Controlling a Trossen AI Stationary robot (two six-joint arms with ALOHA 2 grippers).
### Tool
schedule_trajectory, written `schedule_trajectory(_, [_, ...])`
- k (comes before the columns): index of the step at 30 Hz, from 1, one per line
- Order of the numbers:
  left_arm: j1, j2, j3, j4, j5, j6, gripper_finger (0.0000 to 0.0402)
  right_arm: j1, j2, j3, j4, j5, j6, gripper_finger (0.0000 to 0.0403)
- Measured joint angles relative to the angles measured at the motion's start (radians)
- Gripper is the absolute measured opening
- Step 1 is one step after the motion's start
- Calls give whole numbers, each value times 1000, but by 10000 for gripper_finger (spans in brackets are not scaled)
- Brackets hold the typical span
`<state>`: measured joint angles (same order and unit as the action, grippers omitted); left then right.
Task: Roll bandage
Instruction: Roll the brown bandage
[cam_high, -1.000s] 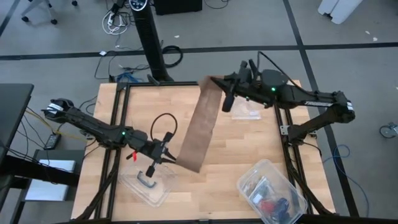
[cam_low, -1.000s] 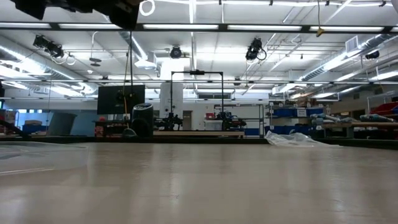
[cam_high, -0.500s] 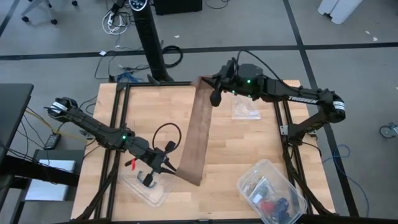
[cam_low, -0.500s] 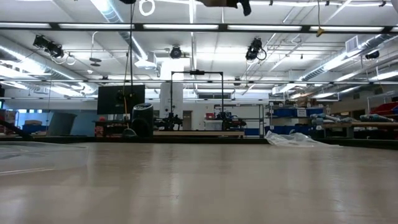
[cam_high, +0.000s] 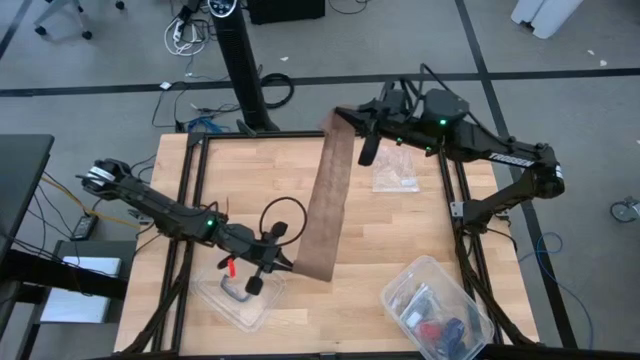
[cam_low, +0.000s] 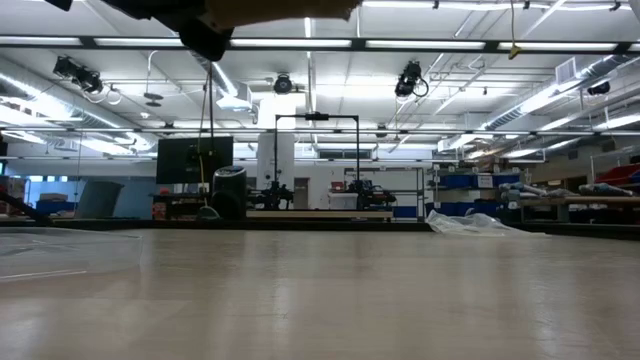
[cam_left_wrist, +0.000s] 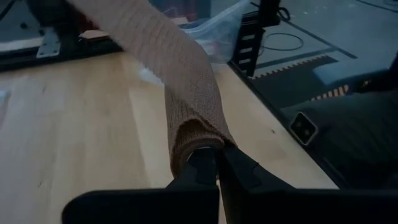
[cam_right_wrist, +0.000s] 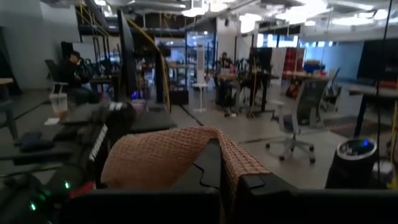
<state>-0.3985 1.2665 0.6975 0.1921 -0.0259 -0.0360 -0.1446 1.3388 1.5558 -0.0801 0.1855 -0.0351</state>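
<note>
The bandage is a long brown strip, unrolled and stretched across the middle of the table between my two grippers. My left gripper is shut on its near end, low over the table's near left part. My right gripper is shut on its far end, raised high over the far edge. In the left wrist view the bandage runs away from the shut fingertips. In the right wrist view it drapes over the gripper. My left gripper pinches the bandage's near end between its two fingers, and the cloth bunches around the fingertips. The fingers slant a little downward toward the table's right. From them the strip rises away, fairly taut. My right gripper pinches the bandage's far end between its two fingers, which lie about level. The cloth folds over the top of the fingers and hangs down on both sides. Lifted clear, the end leaves the strip sloping down toward my left gripper.
A clear plastic tub with a black piece lies under my left arm at the near left. At the near right is another clear tub of small coloured things. A clear bag lies at the far right. Bare wood lies between them.
My left gripper has moved toward the table's near right, carrying the bandage's near end with it. My right gripper swung toward the left and back to the right, still high. Both stayed shut, and the strip stays stretched between them.
</note>
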Motion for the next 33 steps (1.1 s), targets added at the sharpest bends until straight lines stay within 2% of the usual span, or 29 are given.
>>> schedule_trajectory(7, [48, 17, -4, 3, -11, -48, 0, 77, 0, 101, -56, 89, -57, 0])
schedule_trajectory(13, [92, 17, -49, 29, -15, -106, 0, 110, 0, 155, -59, 112, -80, 0])
schedule_trajectory(23, [180, 18, -82, 41, -91, -204, 1, 156, 0, 165, -55, 140, -98, 0])
schedule_trajectory(31, [256, 18, -82, 40, -102, -261, 1, 205, 0, 166, -24, 144, -107, 0])
schedule_trajectory(33, [278, 18, -82, 39, -104, -262, 1, 224, 1, 177, -36, 172, -123, 0])
